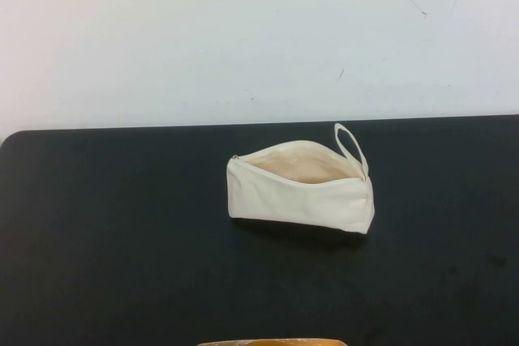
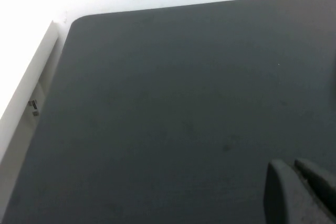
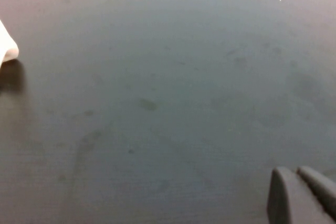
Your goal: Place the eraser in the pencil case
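Left gripper [image 2: 302,174] and right gripper [image 3: 299,179] fingers together, over table [image 1: 122,241], one open pencil case [image 1: 300,196].

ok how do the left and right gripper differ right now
The left gripper hangs over the near part of the black table, while the right gripper is over a middle stretch of it. The left gripper's camera shows only bare table. The right gripper's camera catches what looks like an edge of the cream-white fabric pencil case. Both are dark, shut and empty.
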Controlling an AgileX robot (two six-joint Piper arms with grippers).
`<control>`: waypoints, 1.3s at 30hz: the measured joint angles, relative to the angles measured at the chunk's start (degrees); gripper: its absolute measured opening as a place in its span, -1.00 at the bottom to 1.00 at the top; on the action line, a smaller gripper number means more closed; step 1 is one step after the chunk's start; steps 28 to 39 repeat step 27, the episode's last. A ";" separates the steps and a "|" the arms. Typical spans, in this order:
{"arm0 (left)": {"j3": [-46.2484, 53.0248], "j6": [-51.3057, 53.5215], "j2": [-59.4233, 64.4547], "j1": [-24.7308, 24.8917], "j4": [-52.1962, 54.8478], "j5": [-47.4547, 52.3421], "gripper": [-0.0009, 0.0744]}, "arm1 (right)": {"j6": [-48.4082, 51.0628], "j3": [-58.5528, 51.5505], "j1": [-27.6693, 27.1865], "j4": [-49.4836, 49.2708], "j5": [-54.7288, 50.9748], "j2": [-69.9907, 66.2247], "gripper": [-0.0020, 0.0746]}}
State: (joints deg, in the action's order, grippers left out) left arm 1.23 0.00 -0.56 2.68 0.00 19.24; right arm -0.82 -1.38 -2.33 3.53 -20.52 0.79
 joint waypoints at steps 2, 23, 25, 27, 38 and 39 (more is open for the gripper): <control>0.00 0.00 0.00 0.00 0.00 0.00 -0.98 | 0.00 0.00 0.00 0.00 0.00 0.00 -0.95; 0.00 -4.44 0.00 0.00 0.00 0.00 -0.98 | 0.00 0.00 0.00 0.00 0.00 0.00 -0.95; 0.00 -4.44 0.00 0.00 0.00 0.00 -0.98 | 0.00 0.00 0.00 0.00 0.00 0.00 -0.95; 0.00 -4.44 0.00 0.00 0.00 0.00 -0.98 | 0.00 0.00 0.00 0.00 0.00 0.00 -0.95; 0.00 -4.44 0.00 0.00 0.00 0.00 -0.98 | 0.00 0.00 0.00 0.00 0.00 0.00 -0.95; 0.00 -4.44 0.00 0.00 0.00 0.00 -0.98 | 0.00 0.00 0.00 0.00 0.00 0.00 -0.95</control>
